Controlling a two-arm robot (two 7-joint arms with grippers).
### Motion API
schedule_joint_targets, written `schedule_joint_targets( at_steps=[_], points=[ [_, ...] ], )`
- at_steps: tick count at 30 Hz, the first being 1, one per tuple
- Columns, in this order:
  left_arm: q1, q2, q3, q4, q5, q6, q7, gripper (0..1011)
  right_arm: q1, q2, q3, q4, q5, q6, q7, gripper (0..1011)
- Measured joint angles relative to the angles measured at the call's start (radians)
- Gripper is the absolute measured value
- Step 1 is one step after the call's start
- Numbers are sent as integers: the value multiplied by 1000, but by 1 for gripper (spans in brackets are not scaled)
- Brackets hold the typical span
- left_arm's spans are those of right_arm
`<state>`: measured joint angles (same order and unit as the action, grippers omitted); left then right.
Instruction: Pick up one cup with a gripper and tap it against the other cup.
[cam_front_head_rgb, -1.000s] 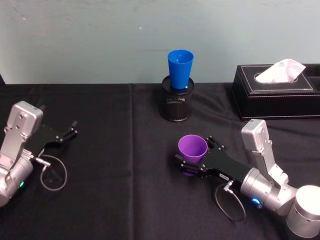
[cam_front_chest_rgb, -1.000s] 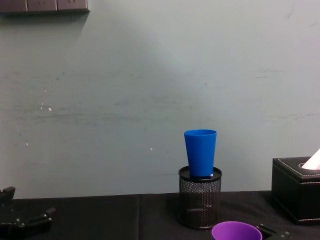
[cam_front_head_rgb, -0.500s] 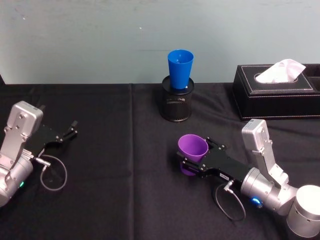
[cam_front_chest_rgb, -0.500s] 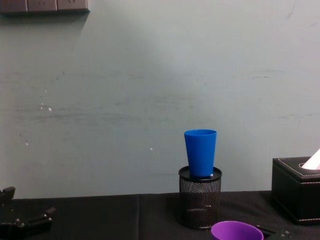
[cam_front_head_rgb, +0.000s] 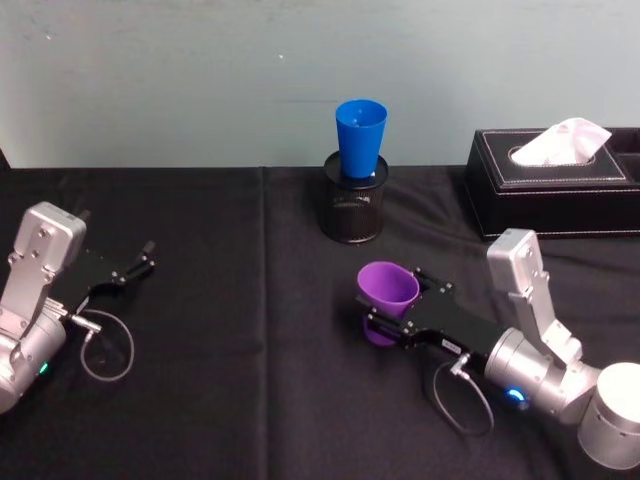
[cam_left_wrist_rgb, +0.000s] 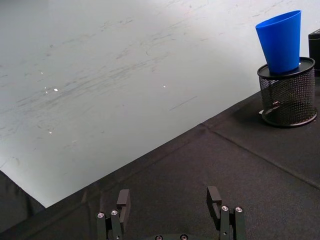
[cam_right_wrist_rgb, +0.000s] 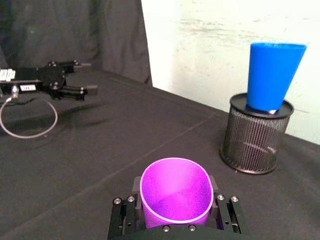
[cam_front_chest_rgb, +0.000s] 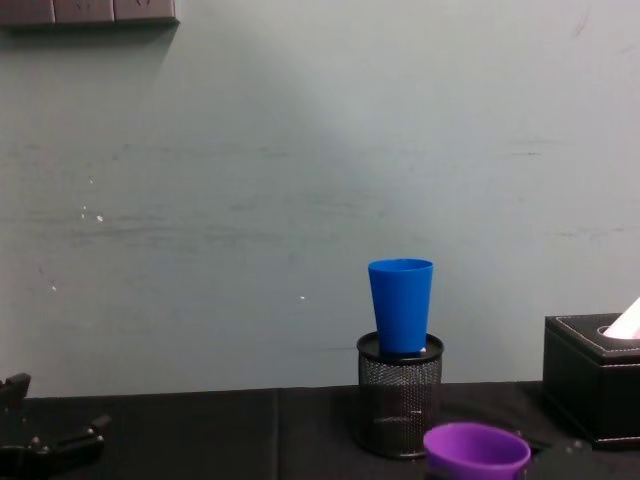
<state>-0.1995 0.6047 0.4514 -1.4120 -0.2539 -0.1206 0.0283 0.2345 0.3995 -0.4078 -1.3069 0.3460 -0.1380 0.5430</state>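
The purple cup (cam_front_head_rgb: 388, 286) sits between the black fingers of my right gripper (cam_front_head_rgb: 386, 312), which is shut on its body at the table's centre right. It is held mouth up, tilted a little, just above the black cloth (cam_front_head_rgb: 250, 380). In the right wrist view the purple cup (cam_right_wrist_rgb: 175, 196) fills the jaws. In the chest view the purple cup's rim (cam_front_chest_rgb: 476, 449) shows low down. The blue cup (cam_front_head_rgb: 360, 135) stands upright on a black mesh pen holder (cam_front_head_rgb: 352, 212) at the back, apart from the purple cup. My left gripper (cam_front_head_rgb: 140, 262) rests open at the far left.
A black tissue box (cam_front_head_rgb: 550, 190) with a white tissue stands at the back right, close to the pen holder. A pale wall (cam_front_chest_rgb: 300, 180) rises right behind the table. My right arm's cable (cam_front_head_rgb: 455, 400) loops on the cloth near its wrist.
My right gripper has raised the purple cup off the cloth and tipped it slightly; its rim sits higher in the chest view. The left arm and the blue cup have not moved.
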Motion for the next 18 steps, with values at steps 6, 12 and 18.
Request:
schedule_joint_targets(
  at_steps=[6,12,18],
  points=[
    [0,0,0,0,0,0,0,1000,-6,31,15,-104,4,87,-27,724],
    [0,0,0,0,0,0,0,1000,3,60,29,-200,20,182,-47,726],
    [0,0,0,0,0,0,0,1000,19,69,40,-251,60,239,-53,726]
  ],
)
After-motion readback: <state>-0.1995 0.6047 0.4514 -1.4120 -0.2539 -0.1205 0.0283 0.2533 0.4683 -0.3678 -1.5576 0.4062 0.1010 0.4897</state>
